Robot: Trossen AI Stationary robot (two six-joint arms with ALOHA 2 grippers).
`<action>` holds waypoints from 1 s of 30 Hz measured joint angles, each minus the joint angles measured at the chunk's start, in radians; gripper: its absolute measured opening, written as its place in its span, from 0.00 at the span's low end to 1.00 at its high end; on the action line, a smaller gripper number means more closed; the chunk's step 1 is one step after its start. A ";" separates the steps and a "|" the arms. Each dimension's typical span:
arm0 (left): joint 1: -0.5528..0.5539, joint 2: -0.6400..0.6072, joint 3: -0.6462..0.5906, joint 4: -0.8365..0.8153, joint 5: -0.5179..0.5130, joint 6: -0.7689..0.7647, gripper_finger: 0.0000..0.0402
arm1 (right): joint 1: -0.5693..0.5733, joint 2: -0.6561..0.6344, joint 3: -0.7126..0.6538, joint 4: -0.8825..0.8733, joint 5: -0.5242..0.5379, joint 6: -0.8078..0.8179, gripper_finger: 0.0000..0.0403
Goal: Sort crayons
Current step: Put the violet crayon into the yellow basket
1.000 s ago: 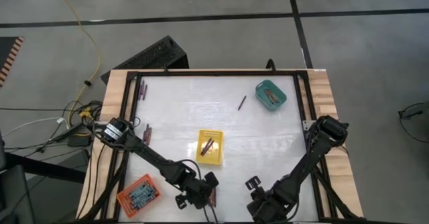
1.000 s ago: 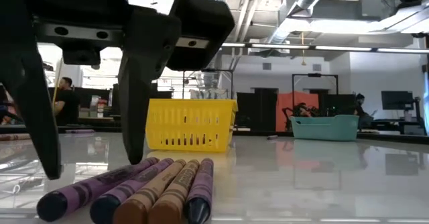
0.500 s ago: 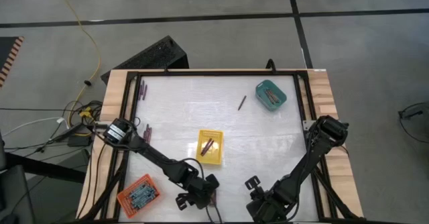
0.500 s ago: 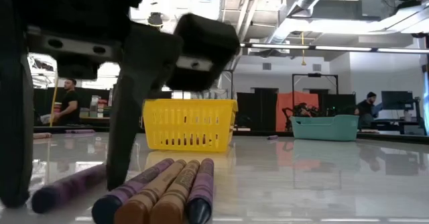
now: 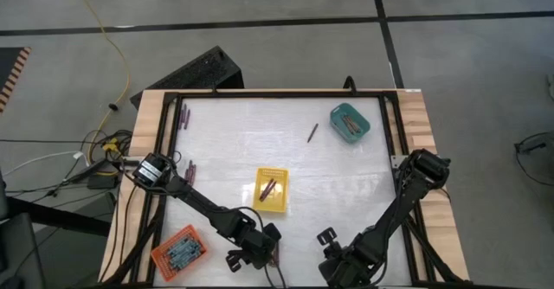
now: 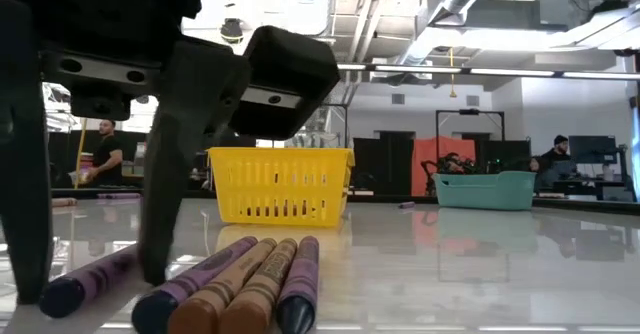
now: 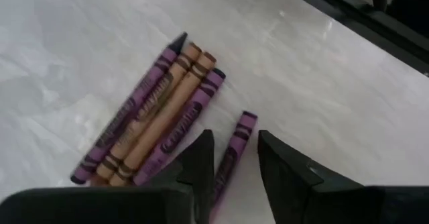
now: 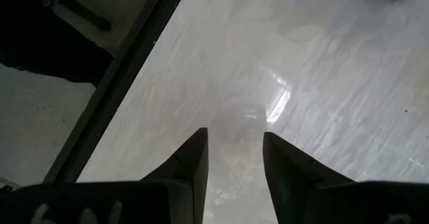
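Note:
A single purple crayon (image 7: 233, 153) lies flat on the white table by its near edge. It is a little apart from a tight row of purple and tan crayons (image 7: 154, 123). My left gripper (image 7: 234, 135) points down at the table, open, with one finger on each side of the single crayon (image 6: 85, 282). One finger (image 6: 165, 194) stands between that crayon and the row (image 6: 240, 284). My right gripper (image 8: 234, 157) hangs open over bare table near the front edge, to the right of the left one (image 5: 260, 253). My left gripper comes from above with its fingers lying along the single purple crayon, which rests flat on the table. One finger (image 7: 201, 167) stands right at the crayon's side. I cannot tell whether it touches; a gap shows at the other finger.
A yellow tray (image 5: 271, 189) with crayons stands mid-table, a teal tray (image 5: 350, 122) at the far right, an orange tray (image 5: 178, 250) at the near left. Loose crayons lie at the far middle (image 5: 312, 132) and along the left edge (image 5: 183, 113). A dark frame rims the table.
My left gripper has sunk toward the table and tipped a little. One finger has come down between the outermost purple crayon and the row. That crayon now lies apart from the others, which have stayed put. The fingers have drawn somewhat closer together.

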 joint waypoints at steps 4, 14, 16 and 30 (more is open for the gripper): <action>-0.005 -0.002 0.002 -0.050 -0.002 -0.006 0.16 | 0.000 0.000 0.000 0.001 0.000 0.000 0.34; -0.020 0.002 0.074 -0.202 -0.033 -0.044 0.01 | 0.000 0.000 0.000 0.001 0.001 -0.002 0.34; -0.022 -0.002 0.114 -0.259 -0.070 -0.045 0.01 | 0.000 0.000 0.000 0.002 0.003 -0.002 0.34; 0.005 -0.093 0.300 -0.414 -0.472 0.006 0.00 | 0.000 0.000 0.000 0.003 0.022 -0.002 0.34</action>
